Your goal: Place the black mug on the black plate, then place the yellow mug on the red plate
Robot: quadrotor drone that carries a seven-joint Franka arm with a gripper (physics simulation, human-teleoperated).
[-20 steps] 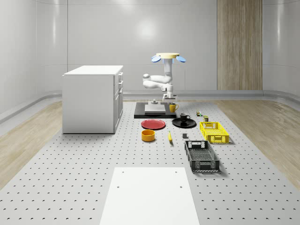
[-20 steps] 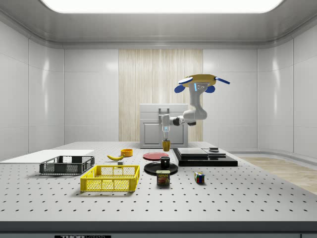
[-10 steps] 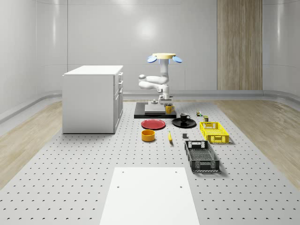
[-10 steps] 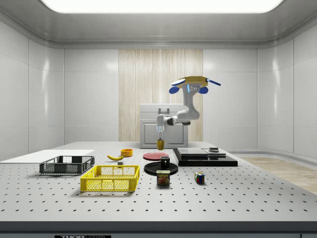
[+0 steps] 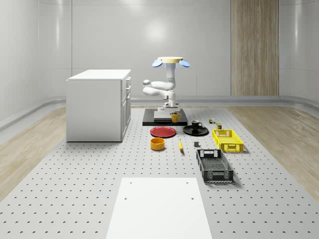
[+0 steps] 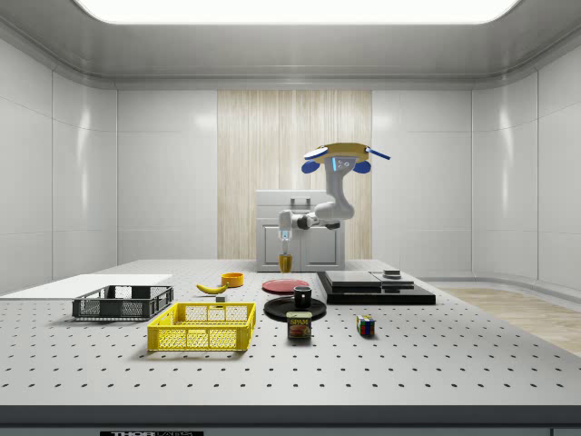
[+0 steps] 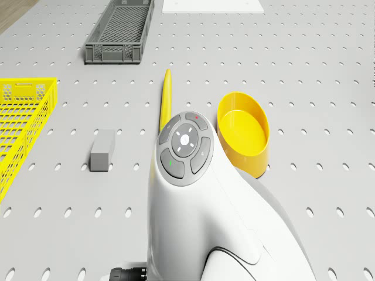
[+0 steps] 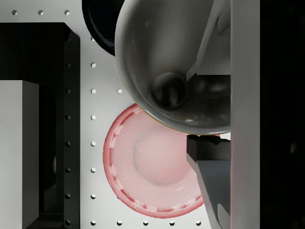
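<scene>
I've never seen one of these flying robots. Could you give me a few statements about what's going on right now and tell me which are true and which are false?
1. The gripper holds the yellow mug in the air. True.
2. The black mug lies in the yellow basket. False: it stands on the black plate.
3. The red plate already has a mug on it. False: it is bare, and in the wrist view the held mug hangs partly over it.
4. The drone rests on the white cabinet. False: it hovers above the table, beyond the plates.
5. A banana lies on the table between the yellow bowl and the yellow basket. True.
</scene>
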